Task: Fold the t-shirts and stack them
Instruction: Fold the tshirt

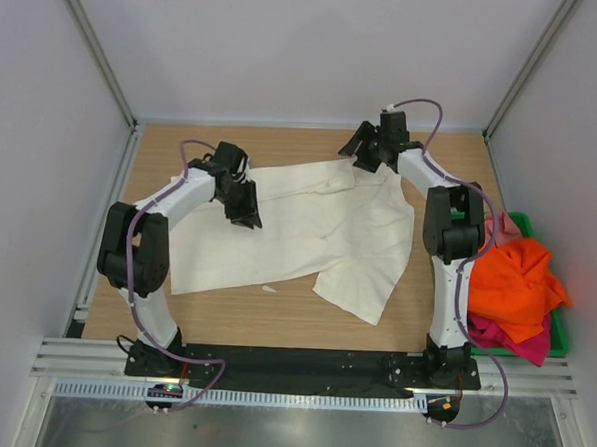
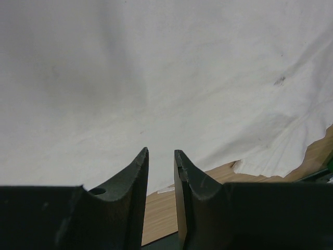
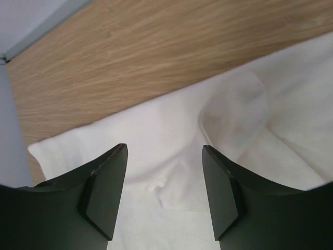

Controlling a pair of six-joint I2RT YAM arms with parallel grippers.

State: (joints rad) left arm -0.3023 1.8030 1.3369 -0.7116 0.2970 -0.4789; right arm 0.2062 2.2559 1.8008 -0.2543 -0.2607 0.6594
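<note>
A large cream-white t-shirt (image 1: pixel 318 225) lies spread out on the wooden table, with a fold hanging toward the near right. My left gripper (image 1: pixel 247 217) hovers over the shirt's left part; in the left wrist view (image 2: pixel 161 151) its jaws stand a narrow gap apart with nothing between them, and the shirt (image 2: pixel 156 78) fills the view. My right gripper (image 1: pixel 362 153) is at the shirt's far edge; in the right wrist view (image 3: pixel 164 147) it is wide open and empty over the white cloth (image 3: pixel 156 125). Orange (image 1: pixel 516 280), pink (image 1: pixel 502 230) and magenta (image 1: pixel 521 341) shirts lie heaped at the right.
A green bin (image 1: pixel 559 343) at the table's right edge holds the coloured shirts. A small white scrap (image 1: pixel 268 288) lies on the bare wood (image 1: pixel 274 317) near the shirt's front edge. White walls and metal frame posts enclose the table at back and sides.
</note>
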